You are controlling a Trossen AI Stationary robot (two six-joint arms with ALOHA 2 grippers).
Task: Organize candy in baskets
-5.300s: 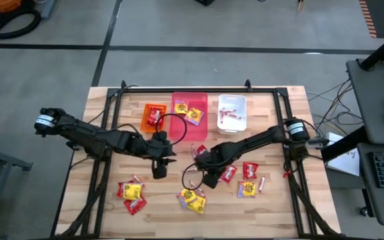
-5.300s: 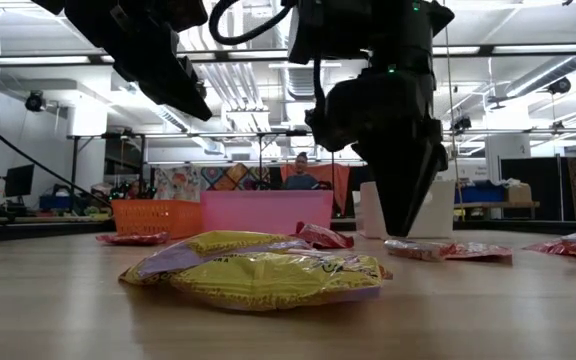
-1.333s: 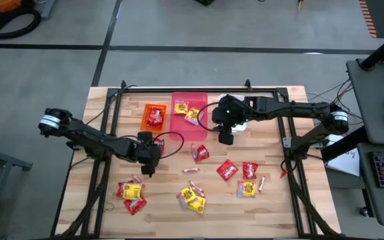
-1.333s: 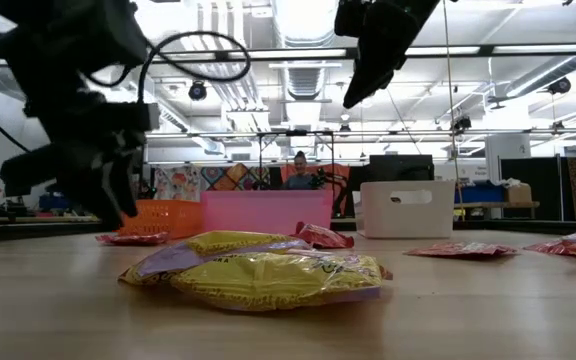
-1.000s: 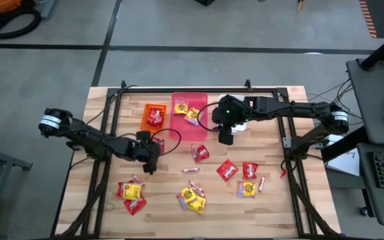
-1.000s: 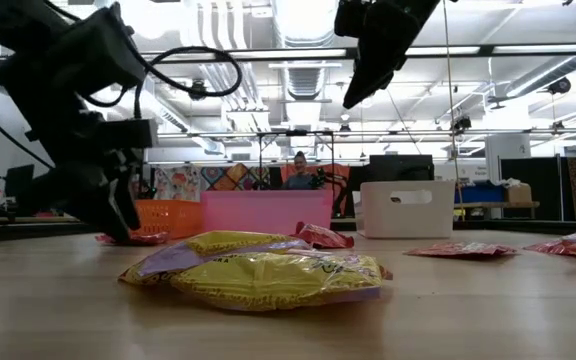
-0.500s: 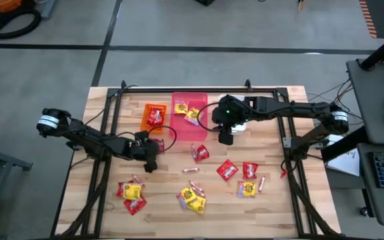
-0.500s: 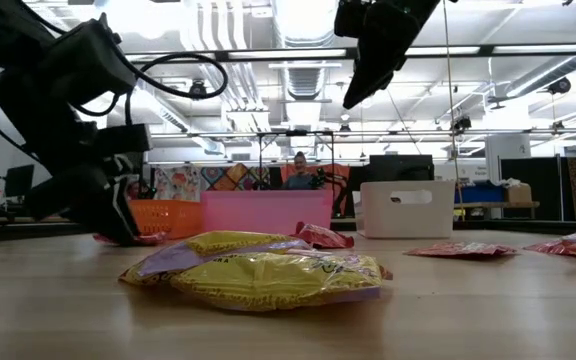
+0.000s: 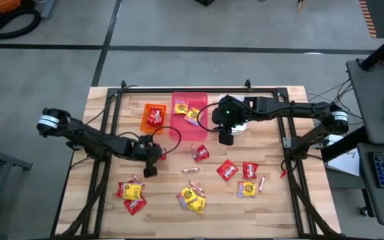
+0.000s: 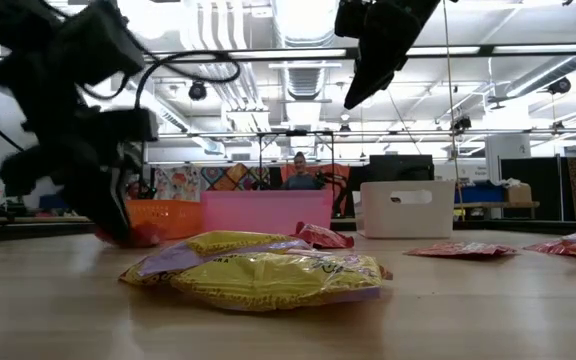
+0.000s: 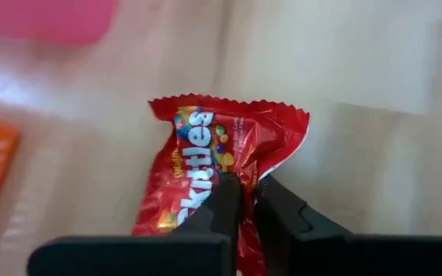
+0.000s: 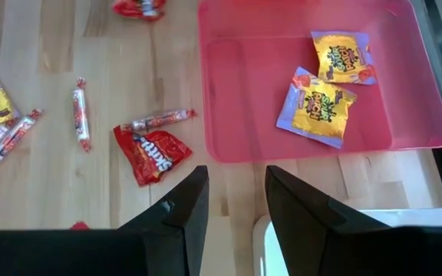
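My left gripper (image 9: 157, 153) is down at the table, just in front of the orange basket (image 9: 154, 117), and shut on a red square packet (image 11: 221, 153). Beside the orange basket stand the pink basket (image 9: 190, 117), with two yellow packets (image 12: 319, 103) inside, and the white basket (image 9: 235, 110), partly hidden by my right arm. My right gripper (image 12: 236, 207) hangs open and empty, high over the near rims of the pink and white baskets. Loose candy lies on the near half of the table: red packets (image 9: 227, 171), yellow packets (image 9: 192, 198) and thin sticks (image 9: 192, 170). My left gripper pinches the red packet (image 9: 163, 151) between its two fingers (image 11: 225, 201) at the middle of one edge (image 11: 245, 184). The fingers slant down from the table's left. The wrapper is creased at the pinch. In the low view the packet (image 10: 146, 236) sits at table height; whether it is lifted clear does not show.
A black metal frame (image 9: 192, 89) runs round the table, with rails down both sides. Another red packet (image 9: 200, 153) and a stick (image 12: 158, 119) lie in front of the pink basket. A person (image 10: 299, 172) sits far behind the table. Bare wood lies between the two arms.
My left gripper has come down to the table and stands steeper over the red packet by the orange basket. The packet has shifted a little toward the near edge with it. My right arm has risen and moved over the pink and white baskets.
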